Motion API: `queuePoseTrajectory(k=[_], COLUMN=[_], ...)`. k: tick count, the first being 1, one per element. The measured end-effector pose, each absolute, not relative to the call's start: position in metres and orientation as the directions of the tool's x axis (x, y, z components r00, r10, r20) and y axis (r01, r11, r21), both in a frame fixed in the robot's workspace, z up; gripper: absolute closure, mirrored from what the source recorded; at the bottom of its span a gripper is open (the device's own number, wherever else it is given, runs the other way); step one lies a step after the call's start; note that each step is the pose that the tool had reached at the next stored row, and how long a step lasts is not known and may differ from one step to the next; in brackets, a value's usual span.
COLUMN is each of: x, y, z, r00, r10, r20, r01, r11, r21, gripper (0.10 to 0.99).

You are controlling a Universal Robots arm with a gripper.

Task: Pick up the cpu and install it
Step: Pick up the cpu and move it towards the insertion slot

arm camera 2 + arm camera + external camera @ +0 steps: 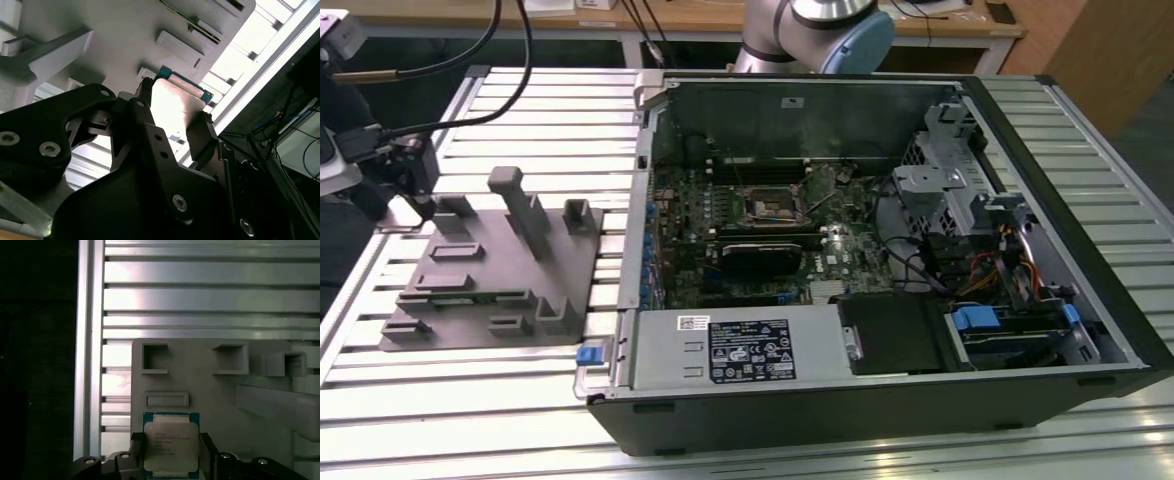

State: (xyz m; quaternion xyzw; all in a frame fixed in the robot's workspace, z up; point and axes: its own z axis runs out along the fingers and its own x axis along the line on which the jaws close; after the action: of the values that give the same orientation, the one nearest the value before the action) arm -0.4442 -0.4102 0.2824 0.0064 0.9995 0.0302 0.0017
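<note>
Gripper (171, 459) clamped on opposite edges of the cpu (170, 439), at the grey fixture (480, 272) on the exterior view's left; likely light, stiff, fragile.

Robotics lab bench: slatted aluminium table (480, 420) carrying an opened computer case (854, 415) and grey fixture (480, 265), robot arm (821, 35) behind, cabled wooden desks (680, 18) beyond.

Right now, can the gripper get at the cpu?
Likely yes: in the first wrist view the gripper straddles the cpu, its fingers apparently against two opposite edges, with nothing in between.
</note>
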Motion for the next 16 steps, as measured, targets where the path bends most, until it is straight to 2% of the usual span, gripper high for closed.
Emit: queuePoseTrajectory(k=[16], x=[-0.444], y=[-0.410], z=[0.299], r00=[-1.000], r10=[0.013], r20=[-0.003], r01=[0.013], r11=[0.998], r21=[0.061], gripper=[0.557])
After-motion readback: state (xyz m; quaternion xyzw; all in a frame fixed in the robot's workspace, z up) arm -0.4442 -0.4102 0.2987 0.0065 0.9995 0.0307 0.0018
